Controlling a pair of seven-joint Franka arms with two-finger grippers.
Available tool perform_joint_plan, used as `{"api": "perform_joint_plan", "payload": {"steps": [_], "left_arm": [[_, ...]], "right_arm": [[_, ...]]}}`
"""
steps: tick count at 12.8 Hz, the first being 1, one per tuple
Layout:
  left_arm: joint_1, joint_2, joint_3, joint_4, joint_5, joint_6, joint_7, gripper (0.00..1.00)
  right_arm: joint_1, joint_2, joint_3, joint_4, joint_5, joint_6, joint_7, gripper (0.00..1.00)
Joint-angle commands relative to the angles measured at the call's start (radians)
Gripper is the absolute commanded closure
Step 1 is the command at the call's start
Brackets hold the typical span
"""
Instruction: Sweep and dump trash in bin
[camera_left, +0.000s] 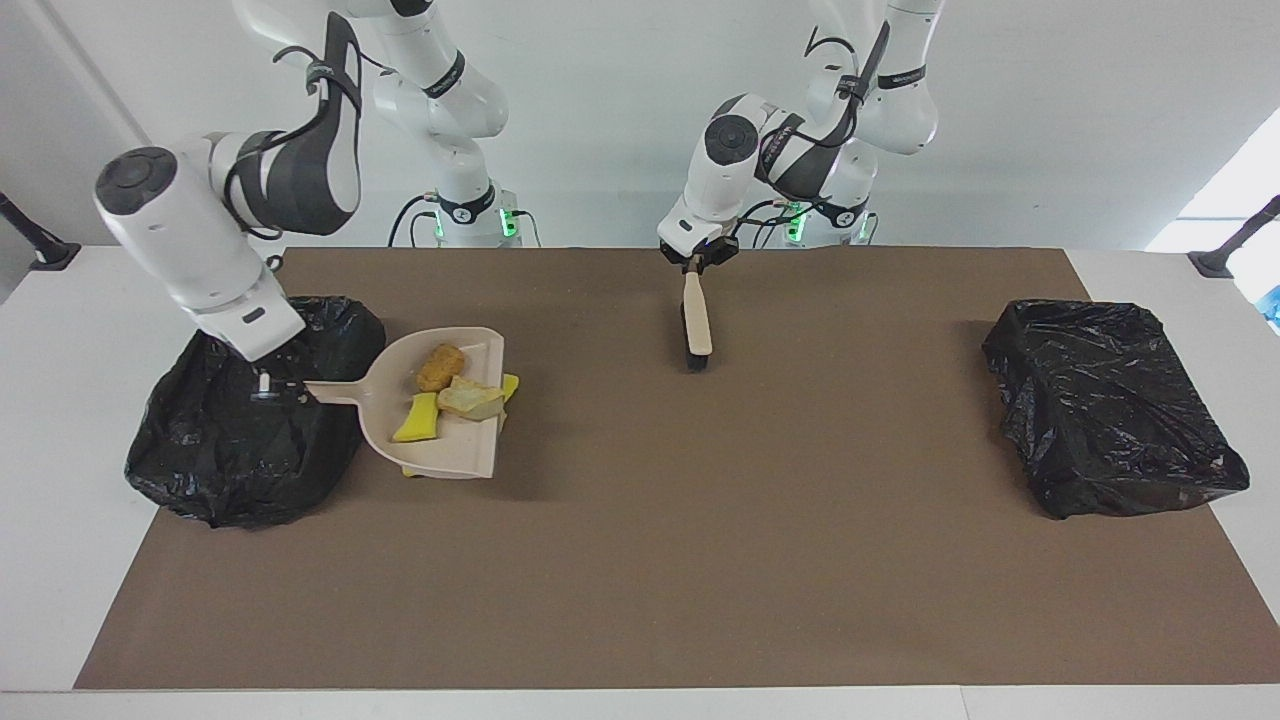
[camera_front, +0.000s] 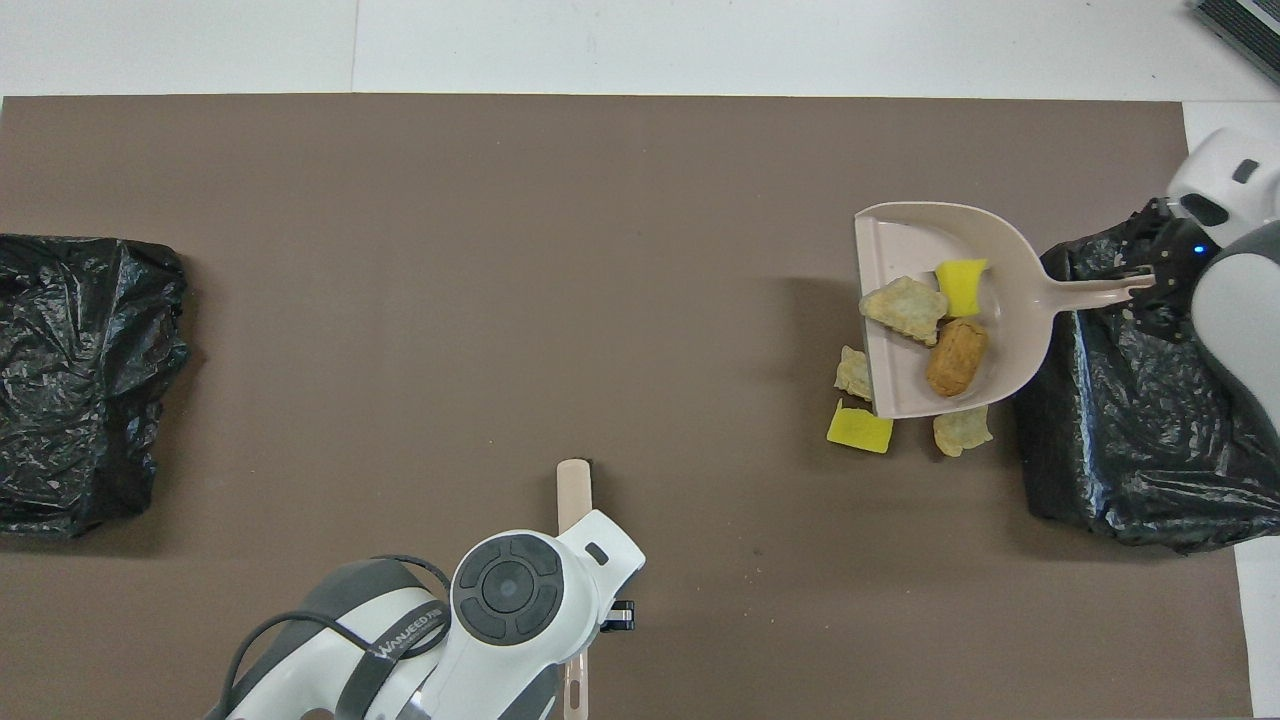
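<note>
My right gripper (camera_left: 267, 390) (camera_front: 1152, 281) is shut on the handle of the beige dustpan (camera_left: 440, 440) (camera_front: 1010, 300) and hangs over the black-bagged bin (camera_left: 240, 440) (camera_front: 1140, 440) at the right arm's end. The pan is lifted off the mat and carries three pieces of trash: a brown lump (camera_left: 440, 367) (camera_front: 957, 357), a tan lump (camera_left: 470, 400) (camera_front: 903, 308) and a yellow chunk (camera_left: 418, 420) (camera_front: 962, 287). Beneath and beside the pan, a tan scrap (camera_front: 853, 373), a yellow chunk (camera_front: 860, 428) and another tan scrap (camera_front: 962, 428) lie on the mat. My left gripper (camera_left: 697, 262) is shut on a brush (camera_left: 696, 320) (camera_front: 574, 490).
A second black-bagged bin (camera_left: 1110, 410) (camera_front: 80, 380) sits at the left arm's end. A brown mat (camera_left: 700, 560) covers most of the white table. The brush's bristles (camera_left: 693, 358) point down at the mat near the robots' edge.
</note>
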Motion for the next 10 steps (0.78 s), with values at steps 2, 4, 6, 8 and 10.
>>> {"api": "perform_joint_plan", "payload": {"steps": [2,4,6,8,10], "left_arm": [[-0.017,-0.052,0.010,-0.062,0.007,0.031,0.000,1.00],[-0.015,-0.065,0.010,-0.082,0.007,0.040,0.003,1.00],[-0.034,-0.045,0.010,-0.099,0.005,0.073,-0.001,1.00],[-0.042,-0.043,0.012,-0.105,0.005,0.095,-0.008,1.00],[-0.038,-0.040,0.012,-0.103,0.005,0.100,0.006,0.71]], "right_arm": [[-0.138,-0.054,-0.006,0.036,-0.014,-0.062,-0.066,1.00],[-0.212,-0.092,-0.009,0.036,-0.101,-0.061,-0.091,1.00],[-0.243,-0.131,-0.009,0.016,-0.254,-0.073,-0.096,1.00],[-0.278,-0.155,-0.017,-0.018,-0.308,-0.072,-0.097,1.00],[-0.271,-0.212,-0.014,-0.125,-0.481,-0.026,-0.058,1.00]]}}
